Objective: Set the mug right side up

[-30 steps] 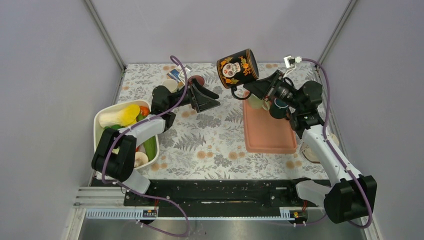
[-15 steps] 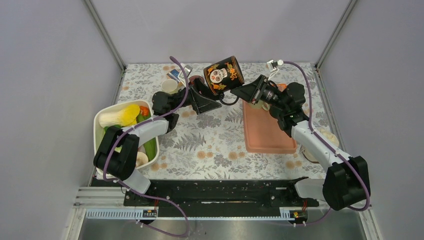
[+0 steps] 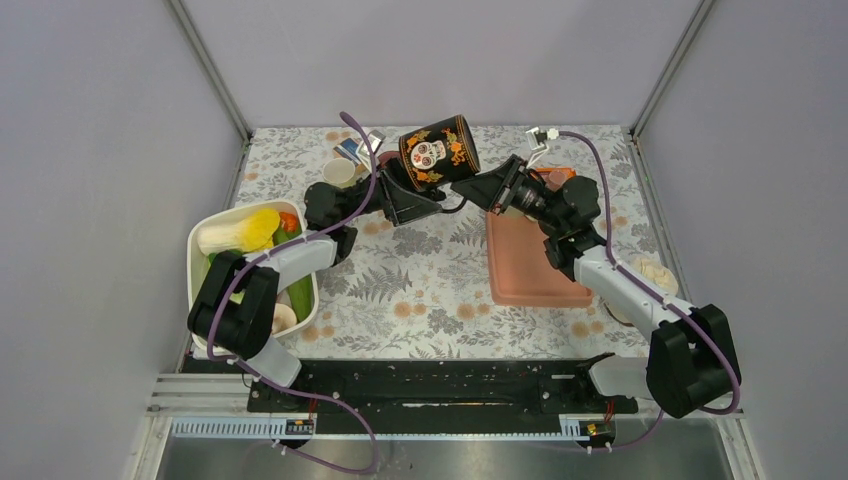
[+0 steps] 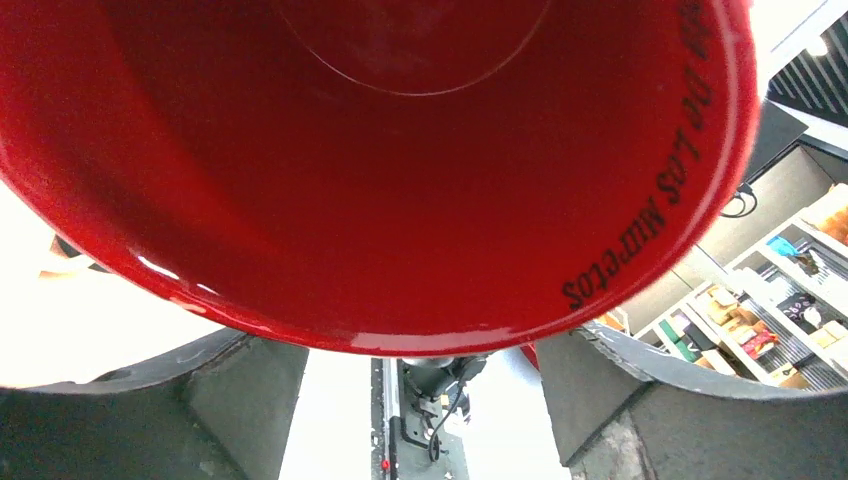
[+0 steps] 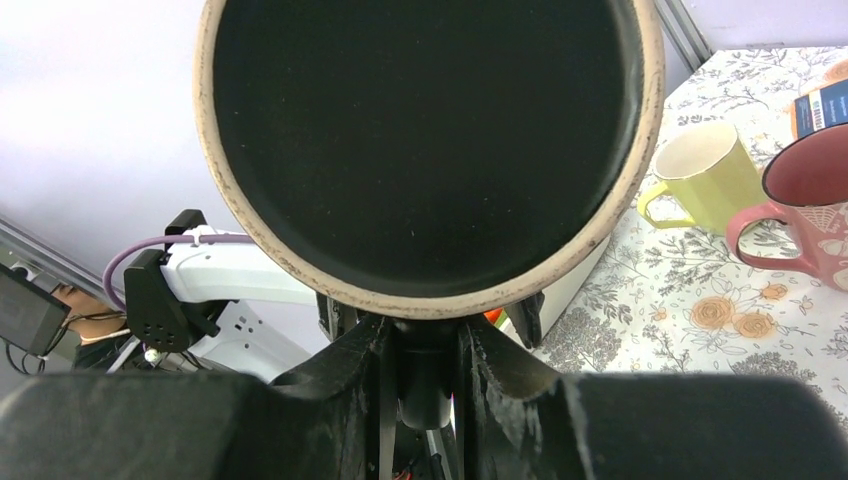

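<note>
Black skull mug (image 3: 437, 152) hangs in mid-air, tipped on its side, its handle clamped in the right end effector (image 3: 477, 190). In the last second it has swung left. Its red mouth now faces the left end effector (image 3: 415, 198) just beside it, jaws apart, probably for a handover.

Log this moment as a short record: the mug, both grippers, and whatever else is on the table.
mug: black skull mug, held in the air, tipped roughly sideways; red inside faces the left wrist camera, base faces the right wrist camera
right gripper: shut on the mug's handle
left gripper: open, fingers either side of the mug's rim, contact unclear
task state: mug not yet upright
other items: pink tray, white bin, yellow-green mug, pink mug
</note>
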Controlling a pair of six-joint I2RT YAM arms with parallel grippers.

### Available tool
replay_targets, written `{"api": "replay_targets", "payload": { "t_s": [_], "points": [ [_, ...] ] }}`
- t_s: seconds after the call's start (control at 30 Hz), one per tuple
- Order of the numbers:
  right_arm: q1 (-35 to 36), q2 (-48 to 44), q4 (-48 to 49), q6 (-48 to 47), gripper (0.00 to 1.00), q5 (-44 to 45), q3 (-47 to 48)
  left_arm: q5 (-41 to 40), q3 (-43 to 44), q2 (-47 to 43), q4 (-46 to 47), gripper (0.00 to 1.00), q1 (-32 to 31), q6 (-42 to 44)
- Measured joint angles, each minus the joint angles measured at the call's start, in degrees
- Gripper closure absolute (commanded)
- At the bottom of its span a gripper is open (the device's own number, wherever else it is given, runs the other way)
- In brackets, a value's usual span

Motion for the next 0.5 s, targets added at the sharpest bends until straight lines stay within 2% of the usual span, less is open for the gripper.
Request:
{"api": "replay_targets", "payload": {
  "t_s": [0.13, 0.5],
  "points": [
    [1.3, 0.0, 2.5, -0.6, 1.00, 0.9, -1.5, 0.0, 0.0, 0.1, -0.3, 0.32, 0.4, -0.7],
    [3.2, 0.7, 5.9, -4.1, 1.00, 3.3, -3.8, 0.0, -0.1, 0.1, 0.3, 0.52, 1.4, -3.1]
  ]
}}
